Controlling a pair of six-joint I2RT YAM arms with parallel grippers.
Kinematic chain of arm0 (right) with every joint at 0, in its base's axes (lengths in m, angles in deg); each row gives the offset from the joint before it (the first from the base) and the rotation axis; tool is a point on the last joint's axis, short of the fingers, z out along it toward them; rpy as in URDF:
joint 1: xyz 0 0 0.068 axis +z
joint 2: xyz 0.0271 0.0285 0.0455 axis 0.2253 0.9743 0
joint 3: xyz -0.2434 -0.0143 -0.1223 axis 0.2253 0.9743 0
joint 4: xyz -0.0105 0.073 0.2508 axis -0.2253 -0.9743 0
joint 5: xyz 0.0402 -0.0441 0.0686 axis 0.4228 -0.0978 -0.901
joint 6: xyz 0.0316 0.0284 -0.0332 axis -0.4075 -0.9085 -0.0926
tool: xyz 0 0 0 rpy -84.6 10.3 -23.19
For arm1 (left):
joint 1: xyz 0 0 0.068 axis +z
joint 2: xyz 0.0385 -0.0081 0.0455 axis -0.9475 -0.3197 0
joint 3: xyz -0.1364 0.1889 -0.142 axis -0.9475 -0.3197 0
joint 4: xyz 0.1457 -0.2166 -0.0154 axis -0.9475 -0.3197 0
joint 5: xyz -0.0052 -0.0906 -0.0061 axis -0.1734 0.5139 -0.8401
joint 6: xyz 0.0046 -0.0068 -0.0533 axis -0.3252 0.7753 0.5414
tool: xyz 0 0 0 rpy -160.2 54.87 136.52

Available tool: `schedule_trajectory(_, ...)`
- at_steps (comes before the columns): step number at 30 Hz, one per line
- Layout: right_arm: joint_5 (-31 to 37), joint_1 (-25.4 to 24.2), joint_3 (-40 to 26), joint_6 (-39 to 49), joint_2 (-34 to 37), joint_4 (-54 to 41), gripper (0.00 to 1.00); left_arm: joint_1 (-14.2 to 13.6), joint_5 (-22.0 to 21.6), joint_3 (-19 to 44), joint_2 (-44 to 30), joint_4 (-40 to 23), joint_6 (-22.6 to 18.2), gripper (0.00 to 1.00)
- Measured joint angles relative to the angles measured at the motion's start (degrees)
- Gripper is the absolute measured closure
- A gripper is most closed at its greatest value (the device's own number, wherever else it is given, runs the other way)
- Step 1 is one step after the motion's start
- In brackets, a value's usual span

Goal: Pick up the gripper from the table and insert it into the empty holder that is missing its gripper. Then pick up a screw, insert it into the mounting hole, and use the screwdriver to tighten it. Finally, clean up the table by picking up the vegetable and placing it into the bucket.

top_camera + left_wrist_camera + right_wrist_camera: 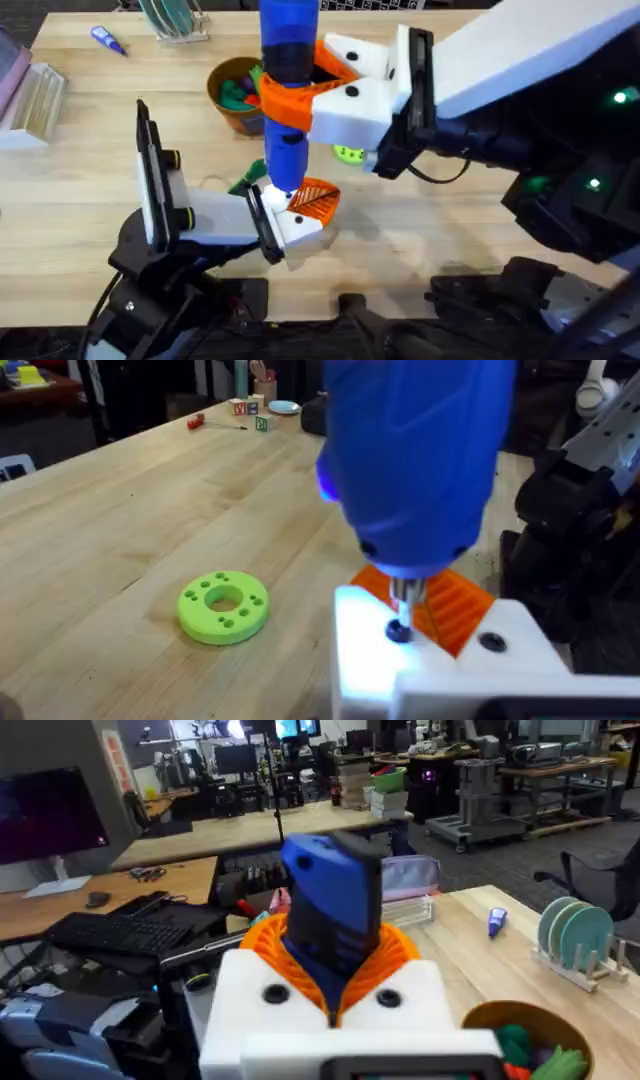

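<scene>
our right claw (300,95) grasps the screwdriver (287,60) upright, tip straight down on the screw (398,630) in the holder (298,228); left claw's grip we cannot tell.

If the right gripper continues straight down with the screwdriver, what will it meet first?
Probably the screw in the holder. The right gripper holds the screwdriver upright, its metal tip on or just above that screw; contact is hard to judge. The orange gripper sits beside it.

A robotics lab or workshop: behind the light-wood counter (520,945) stand desks with monitors (45,820), a keyboard (125,932), rolling carts (490,795) of equipment and an office chair (600,880).
</scene>
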Motion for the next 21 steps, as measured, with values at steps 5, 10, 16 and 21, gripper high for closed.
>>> schedule_trajectory(5,0.0,0.0,0.0,0.0,0.0,-0.38,0.979,0.0,0.0,0.0,0.0,0.0,0.0,0.994)
schedule_trajectory(10,0.02,0.0,0.0,0.09,0.0,-1.2,0.979,0.0,0.02,0.0,0.0,0.0,0.0,0.994)
schedule_trajectory(16,0.02,0.0,0.0,1.09,0.0,-1.49,0.979,0.0,0.0,0.0,0.0,0.0,0.0,0.994)
schedule_trajectory(21,0.01,0.0,0.0,1.76,0.0,-2.01,0.979,0.0,0.02,0.0,0.0,-0.02,0.02,0.994)
